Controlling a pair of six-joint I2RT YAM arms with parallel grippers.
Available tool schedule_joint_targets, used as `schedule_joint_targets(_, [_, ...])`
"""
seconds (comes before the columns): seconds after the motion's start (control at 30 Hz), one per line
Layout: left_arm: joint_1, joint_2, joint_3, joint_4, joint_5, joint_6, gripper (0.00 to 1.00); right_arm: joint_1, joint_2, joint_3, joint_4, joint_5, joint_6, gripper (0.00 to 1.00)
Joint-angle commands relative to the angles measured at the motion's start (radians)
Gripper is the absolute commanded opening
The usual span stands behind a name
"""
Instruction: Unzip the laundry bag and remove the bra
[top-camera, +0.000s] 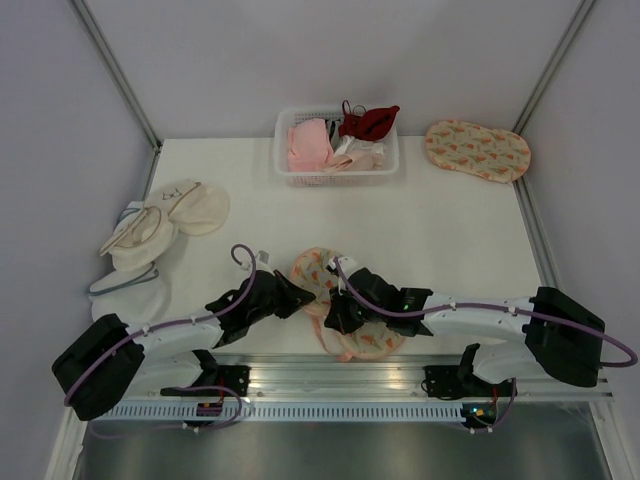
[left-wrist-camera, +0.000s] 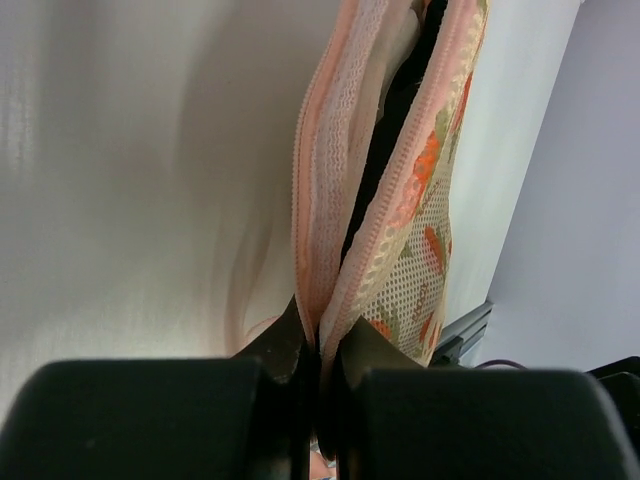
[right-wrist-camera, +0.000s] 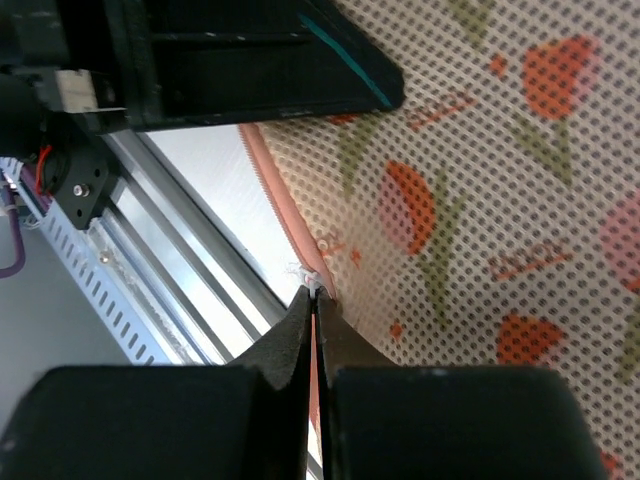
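Well, we take the white basket (top-camera: 338, 180) at the far edge of the table (top-camera: 450, 230) as our marker. The laundry bag (top-camera: 313, 270) lies well apart from that basket, straight toward the near edge, with both arms meeting over it.

Our left gripper (left-wrist-camera: 320, 335) is closed on the bag's rim, where the two zip edges run together between its fingertips. In the left wrist view the laundry bag (left-wrist-camera: 425, 210) gapes above that pinch, pale pink lining on one side and leaf print on the other. The bra (left-wrist-camera: 395, 110) shows as a dark strip of black fabric inside the gap.

Our right gripper (right-wrist-camera: 313, 300) is also closed, its fingertips pinching the pink zip edge of the laundry bag (right-wrist-camera: 480, 220) at a small white tab. In the top view the left gripper (top-camera: 298, 298) and right gripper (top-camera: 335, 312) sit near each other on the bag.

Inside the basket lie a pink garment (top-camera: 308, 145) and a dark red garment (top-camera: 370, 120). Just right of the basket rests a second printed pouch (top-camera: 477, 149). Left of the basket and nearer to us sit cream-white pouches (top-camera: 165, 225).
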Motion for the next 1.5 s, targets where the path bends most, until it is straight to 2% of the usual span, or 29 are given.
schedule_joint_targets(0.0, [0.008,-0.063,0.024,-0.057,-0.106,-0.005,0.02,0.01,-0.038,0.008,-0.105,0.076,-0.019,0.0])
schedule_joint_targets(0.17, [0.034,-0.108,0.021,-0.112,-0.177,-0.005,0.02,0.048,-0.067,-0.043,-0.133,0.052,-0.008,0.0])
schedule_joint_targets(0.3, [0.08,-0.086,0.036,-0.112,-0.162,0.018,0.02,0.108,-0.069,-0.078,-0.139,0.05,0.013,0.0])
schedule_joint_targets(0.47, [0.112,-0.04,0.053,-0.101,-0.129,0.038,0.02,0.121,-0.046,-0.1,-0.189,0.076,0.038,0.01])
schedule_joint_targets(0.63, [0.17,-0.03,0.081,-0.12,-0.103,0.086,0.02,0.122,-0.029,-0.04,-0.381,0.268,0.104,0.0])
schedule_joint_targets(0.73, [0.213,-0.008,0.116,-0.129,-0.071,0.153,0.02,0.121,-0.043,-0.009,-0.484,0.436,0.16,0.0])
schedule_joint_targets(0.77, [0.232,0.021,0.144,-0.134,-0.066,0.187,0.02,0.118,-0.047,-0.003,-0.51,0.513,0.179,0.0])
schedule_joint_targets(0.87, [0.262,0.101,0.197,-0.109,-0.007,0.283,0.02,0.107,-0.047,0.018,-0.581,0.598,0.216,0.01])
schedule_joint_targets(0.97, [0.293,0.274,0.295,-0.016,0.126,0.395,0.02,0.099,-0.043,0.034,-0.601,0.662,0.22,0.0])
schedule_joint_targets(1.0, [0.302,0.385,0.367,0.022,0.21,0.417,0.02,0.098,-0.041,0.035,-0.599,0.672,0.219,0.0])
schedule_joint_targets(1.1, [0.305,0.534,0.496,0.096,0.378,0.469,0.02,0.098,-0.038,0.044,-0.581,0.687,0.208,0.0])
schedule_joint_targets(1.17, [0.305,0.631,0.538,0.199,0.435,0.457,0.15,0.096,-0.044,0.051,-0.575,0.699,0.199,0.0])
schedule_joint_targets(1.2, [0.305,0.648,0.55,0.205,0.447,0.449,0.26,0.096,-0.049,0.051,-0.572,0.701,0.196,0.0])
schedule_joint_targets(1.23, [0.305,0.664,0.558,0.196,0.446,0.44,0.47,0.096,-0.059,0.052,-0.561,0.696,0.191,0.0])
schedule_joint_targets(1.27, [0.305,0.661,0.555,0.193,0.443,0.437,0.57,0.096,-0.067,0.051,-0.556,0.695,0.185,0.01])
schedule_joint_targets(1.3, [0.305,0.653,0.544,0.19,0.431,0.429,0.73,0.095,-0.075,0.049,-0.547,0.689,0.172,0.0])
schedule_joint_targets(1.4, [0.304,0.56,0.468,0.152,0.38,0.406,0.83,0.095,-0.115,0.028,-0.465,0.632,0.124,0.0])
schedule_joint_targets(1.47, [0.301,0.444,0.385,0.106,0.345,0.383,0.84,0.093,-0.141,0.017,-0.417,0.553,0.098,0.0])
